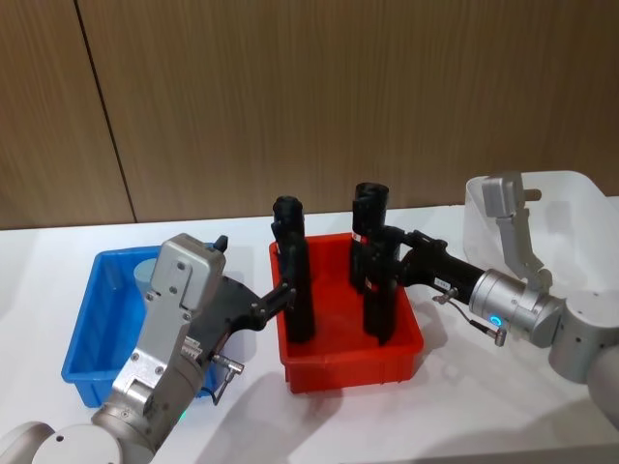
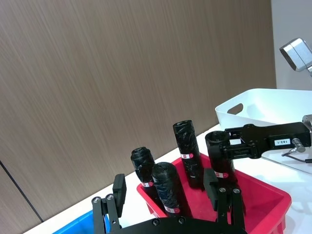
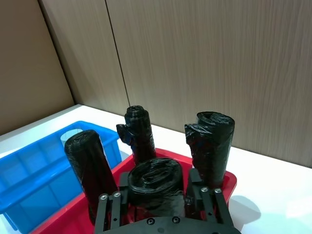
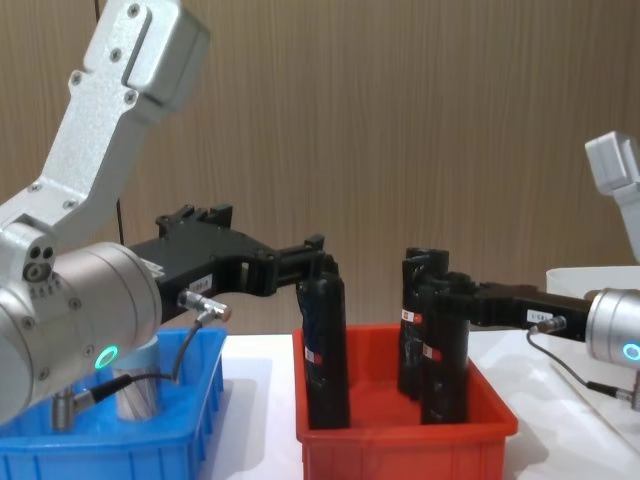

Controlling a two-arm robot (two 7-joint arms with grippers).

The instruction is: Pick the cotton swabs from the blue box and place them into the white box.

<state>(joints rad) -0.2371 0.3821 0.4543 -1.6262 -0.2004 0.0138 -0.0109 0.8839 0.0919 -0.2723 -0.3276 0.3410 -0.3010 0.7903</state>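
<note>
The white surface [image 1: 464, 406] was bare in front of the bins and along its near right side, so you had open room there. The white box [image 1: 571, 208] stood at the far right edge. The red bin [image 1: 353, 362] sat in the middle, the blue box [image 1: 92, 333] to its left, the two just beside each other.

Four black rolls stood upright in the red bin, taller than its walls, and both arms were among them. Your left gripper [image 1: 287, 294] had its fingers open around the left black roll [image 4: 325, 350] near its upper part. Your right gripper [image 1: 387, 261] reached in from the right, fingers closing around the front right black roll [image 4: 445, 345]. The rear rolls [image 3: 141, 134] stood close behind it.

One jar of cotton swabs [image 1: 145, 275] stood in the far part of the blue box, partly hidden behind the left arm. It was well apart from both sets of fingers, and behind the left gripper's body.
</note>
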